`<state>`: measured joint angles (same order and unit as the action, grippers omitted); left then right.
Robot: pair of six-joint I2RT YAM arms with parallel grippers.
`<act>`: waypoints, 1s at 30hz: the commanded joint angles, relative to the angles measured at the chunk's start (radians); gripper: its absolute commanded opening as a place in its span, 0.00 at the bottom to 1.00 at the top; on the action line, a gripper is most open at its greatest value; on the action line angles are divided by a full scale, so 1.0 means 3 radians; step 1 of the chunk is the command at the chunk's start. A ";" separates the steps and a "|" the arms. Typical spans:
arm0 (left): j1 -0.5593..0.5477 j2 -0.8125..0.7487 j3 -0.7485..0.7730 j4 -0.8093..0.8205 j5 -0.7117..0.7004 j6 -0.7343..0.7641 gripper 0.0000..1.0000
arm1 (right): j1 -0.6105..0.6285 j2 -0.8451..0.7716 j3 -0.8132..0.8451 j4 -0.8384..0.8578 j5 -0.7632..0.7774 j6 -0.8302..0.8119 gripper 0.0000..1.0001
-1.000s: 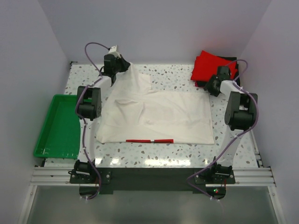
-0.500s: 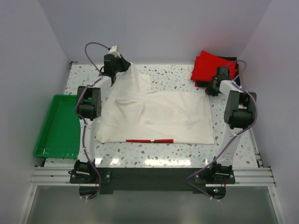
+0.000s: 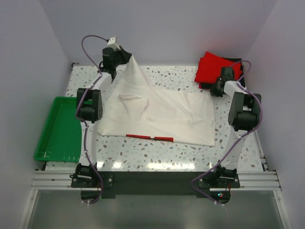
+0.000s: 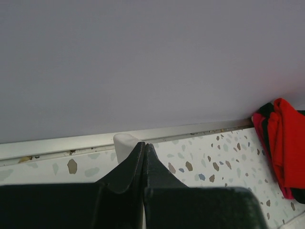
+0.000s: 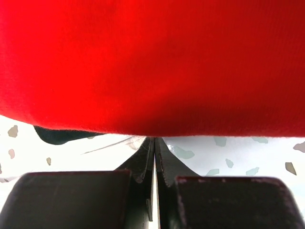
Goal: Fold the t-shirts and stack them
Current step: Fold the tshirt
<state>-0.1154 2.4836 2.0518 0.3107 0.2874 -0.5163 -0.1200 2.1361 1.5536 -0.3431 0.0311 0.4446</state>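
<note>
The cream-white t-shirt (image 3: 157, 117) lies spread on the table, its thin red edge stripe (image 3: 150, 137) toward the front. My left gripper (image 3: 127, 59) (image 4: 144, 144) is shut on the shirt's back-left corner and holds it up in a peak; a tab of white cloth (image 4: 123, 143) pokes past the tips. At the shirt's back-right corner my right gripper (image 3: 215, 90) (image 5: 154, 139) is shut, a thin white strip of cloth showing between its fingers. The folded red t-shirt (image 3: 209, 67) (image 5: 152, 62) (image 4: 281, 138) lies on a black one (image 3: 237, 61) (image 5: 57, 135) just beyond it.
A green plastic tray (image 3: 59, 129) sits on the table's left end. The back wall and its metal rail (image 4: 190, 131) run close behind the left gripper. The side walls close in on both sides.
My right gripper's jaws have closed at the shirt's back-right corner. The left gripper has lifted its corner higher and farther back, pulling the cloth taut and drawing the front edge back.
</note>
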 commanded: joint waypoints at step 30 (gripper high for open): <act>0.0190 -0.1773 -0.2134 0.0790 -0.0089 -0.0375 0.00 | -0.0142 -0.1321 -0.1000 0.0264 0.0019 0.0338 0.00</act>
<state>-0.0677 2.0544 1.4746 0.4557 0.2909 -0.6003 -0.1577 1.8336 1.2831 -0.2592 0.0097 0.5140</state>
